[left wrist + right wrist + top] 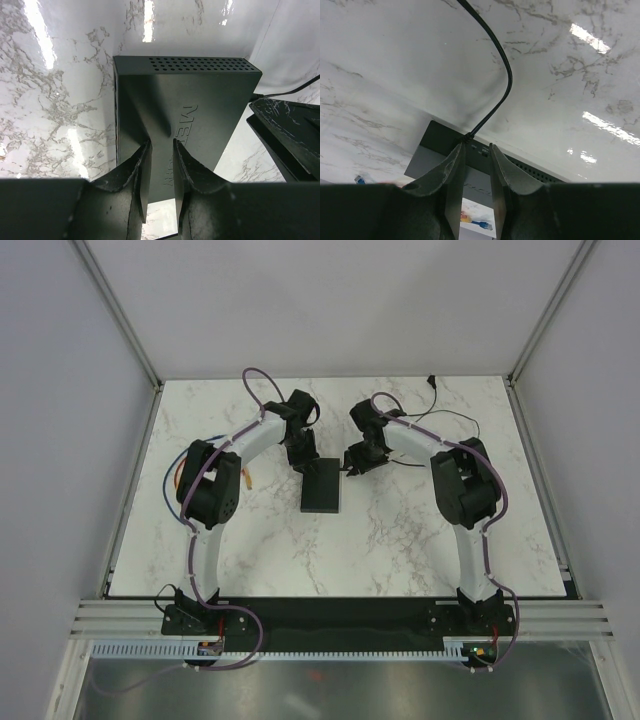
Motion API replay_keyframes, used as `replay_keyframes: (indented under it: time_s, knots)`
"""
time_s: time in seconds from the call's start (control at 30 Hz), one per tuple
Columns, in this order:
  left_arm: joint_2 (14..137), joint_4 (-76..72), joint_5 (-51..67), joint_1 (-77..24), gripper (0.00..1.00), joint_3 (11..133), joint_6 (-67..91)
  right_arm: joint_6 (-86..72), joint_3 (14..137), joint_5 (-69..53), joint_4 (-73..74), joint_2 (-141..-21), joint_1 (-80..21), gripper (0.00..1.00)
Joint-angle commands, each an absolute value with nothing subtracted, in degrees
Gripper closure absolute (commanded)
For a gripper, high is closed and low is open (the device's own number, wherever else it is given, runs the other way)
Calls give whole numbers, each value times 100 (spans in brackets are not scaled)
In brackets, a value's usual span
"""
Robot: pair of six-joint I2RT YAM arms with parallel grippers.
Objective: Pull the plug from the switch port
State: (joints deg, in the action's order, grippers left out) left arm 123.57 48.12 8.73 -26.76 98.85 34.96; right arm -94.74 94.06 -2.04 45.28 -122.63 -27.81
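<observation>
The switch (pixel 320 487) lies flat near the middle of the tabletop (pixel 400 550), well apart from every tabletop edge and from the side walls (pixel 125 320).

The left gripper (pixel 299 462) sits over the switch's far-left part. Its jaws are narrow, with nothing between them, and its fingertips (pixel 143 167) lie on the top face, inboard of the left edge.

The plug (pixel 469 135) sits in the switch's right side, near the far corner. Its cable (pixel 507 75) runs off across the marble toward the far right.

The right gripper (pixel 352 462) is at that corner with narrow jaws. One fingertip is just beside the plug; whether the jaws clamp it cannot be told.
</observation>
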Motion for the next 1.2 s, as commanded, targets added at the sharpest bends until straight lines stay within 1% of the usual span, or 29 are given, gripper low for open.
replay_keyframes:
  time_s: [0.0,0.83,1.17]
  knots:
    - [12419,5133,334,-2698,68,9782,3481,-9598,9536,-79,4605,-12375,-2777,66]
    - [12454,5124,439,-2707,68,9703,3358,-9756,9905,-316,4553,-12639,-2786,67]
    - [12489,5133,466,-2707,68,9703,3340,-9773,9914,-307,4535,-12682,-2786,64]
